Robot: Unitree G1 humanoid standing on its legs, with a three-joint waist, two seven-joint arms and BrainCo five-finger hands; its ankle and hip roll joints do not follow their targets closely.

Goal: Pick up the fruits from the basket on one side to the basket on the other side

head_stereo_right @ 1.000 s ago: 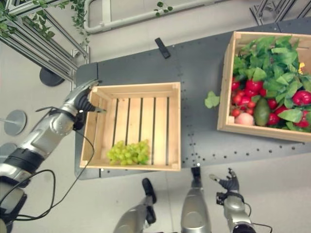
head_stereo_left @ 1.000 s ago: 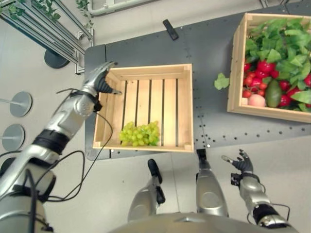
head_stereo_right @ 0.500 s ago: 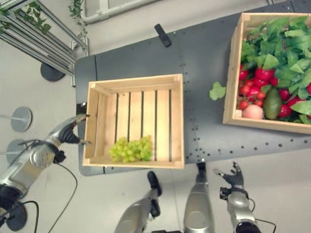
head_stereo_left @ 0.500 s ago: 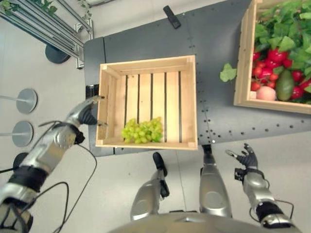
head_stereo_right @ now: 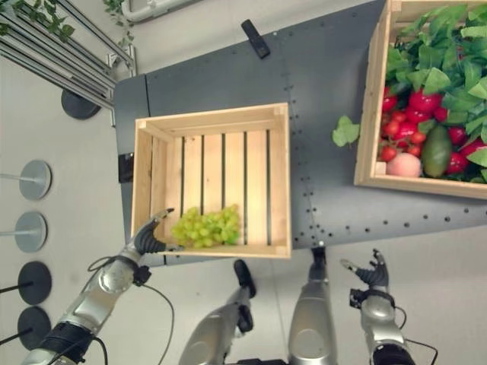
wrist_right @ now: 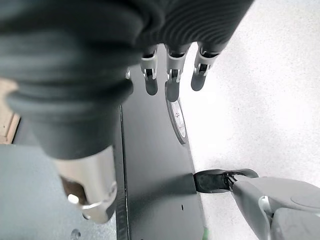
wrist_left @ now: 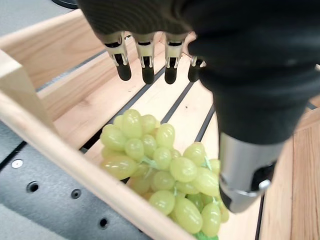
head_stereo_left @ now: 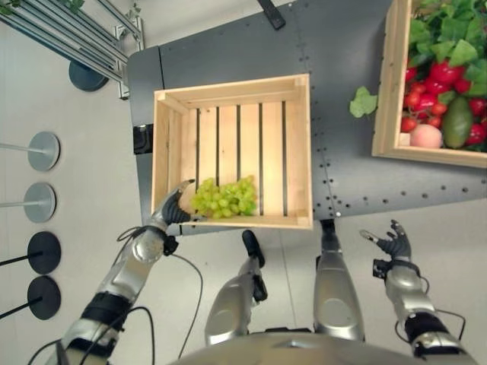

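The left hand [head_stereo_left: 173,211], fingers spread, has dropped to the grapes [head_stereo_left: 224,198] at the crate's [head_stereo_left: 171,137] near corner

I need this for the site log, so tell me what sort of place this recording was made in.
Probably a robot test room or lab set up like a produce stall. A dark table dotted with holes stands on a plain pale floor, carrying two wooden crates, one holding green grapes. Round stand bases line the floor beside it.

L hand [head_stereo_left: 173,211] has swung from crate's [head_stereo_left: 171,129] far-left corner down to near-left corner, fingers open beside grapes [head_stereo_left: 224,198].
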